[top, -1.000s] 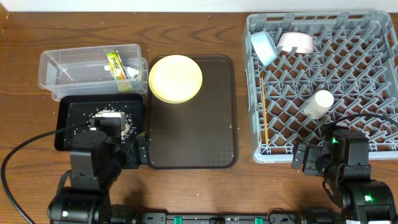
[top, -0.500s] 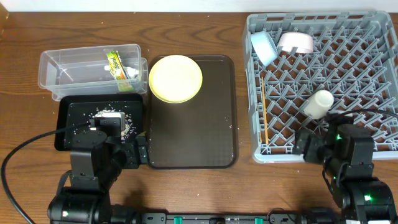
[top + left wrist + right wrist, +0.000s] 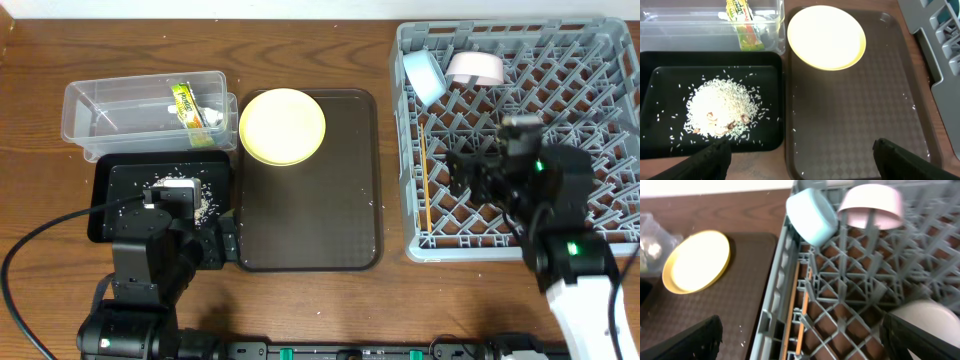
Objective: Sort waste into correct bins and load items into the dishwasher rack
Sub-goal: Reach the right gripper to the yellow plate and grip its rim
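Observation:
A heap of rice (image 3: 722, 107) lies in the black tray (image 3: 655, 75). The green-and-white wrapper (image 3: 190, 105) lies in the clear tub (image 3: 100, 110). On the brown serving tray (image 3: 310, 230) sits the yellow plate (image 3: 283, 125). The grey rack (image 3: 600, 60) holds the blue bowl (image 3: 424, 75), the white bowl (image 3: 475, 68) and the chopsticks (image 3: 424, 180). The pale cup (image 3: 925, 315) shows only in the right wrist view. My right gripper (image 3: 800, 345) hovers open over the rack, left of the cup. My left gripper (image 3: 802, 162) hangs open and empty over the two trays' front edges.
The brown tray (image 3: 855, 115) carries a few stray rice grains. Bare wooden table (image 3: 40, 60) surrounds the tub and trays. A black cable (image 3: 40, 245) runs over the table at the front left. The rack's upright pegs (image 3: 865, 275) stand close under my right gripper.
My right arm has moved from the rack's front edge up and left over the rack, now covering the cup in the overhead view. The left arm has not moved.

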`<move>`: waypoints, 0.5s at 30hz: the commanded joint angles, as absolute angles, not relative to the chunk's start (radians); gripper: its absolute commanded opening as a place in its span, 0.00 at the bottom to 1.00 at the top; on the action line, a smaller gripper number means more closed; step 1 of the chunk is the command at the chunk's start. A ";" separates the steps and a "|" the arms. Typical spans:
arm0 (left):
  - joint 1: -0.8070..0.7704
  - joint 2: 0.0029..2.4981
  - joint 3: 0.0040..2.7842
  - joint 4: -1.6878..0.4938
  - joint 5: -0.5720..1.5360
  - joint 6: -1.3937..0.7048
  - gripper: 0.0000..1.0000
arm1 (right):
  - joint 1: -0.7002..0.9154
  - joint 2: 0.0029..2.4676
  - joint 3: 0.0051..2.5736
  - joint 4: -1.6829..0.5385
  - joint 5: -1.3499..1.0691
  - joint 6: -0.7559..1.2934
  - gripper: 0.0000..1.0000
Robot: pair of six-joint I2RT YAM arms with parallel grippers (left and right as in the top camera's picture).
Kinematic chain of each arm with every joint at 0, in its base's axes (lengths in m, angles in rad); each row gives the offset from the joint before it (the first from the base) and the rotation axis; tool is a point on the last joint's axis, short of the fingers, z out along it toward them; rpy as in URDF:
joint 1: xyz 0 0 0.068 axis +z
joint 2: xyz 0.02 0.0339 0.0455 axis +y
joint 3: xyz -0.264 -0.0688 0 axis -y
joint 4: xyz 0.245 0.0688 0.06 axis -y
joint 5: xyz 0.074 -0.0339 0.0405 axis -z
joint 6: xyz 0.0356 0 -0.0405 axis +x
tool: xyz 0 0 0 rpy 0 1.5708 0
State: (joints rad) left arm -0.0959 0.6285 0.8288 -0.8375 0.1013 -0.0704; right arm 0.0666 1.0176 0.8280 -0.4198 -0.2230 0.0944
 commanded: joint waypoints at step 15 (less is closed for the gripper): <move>-0.102 0.632 0.824 -0.824 0.093 -0.056 0.93 | 0.333 1.591 1.607 -0.892 -0.277 -0.175 0.99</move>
State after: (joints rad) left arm -0.0967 0.6331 0.8261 -0.8268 0.1013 -0.0704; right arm 0.3138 1.5642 1.5303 -0.8726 -0.2630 -0.1440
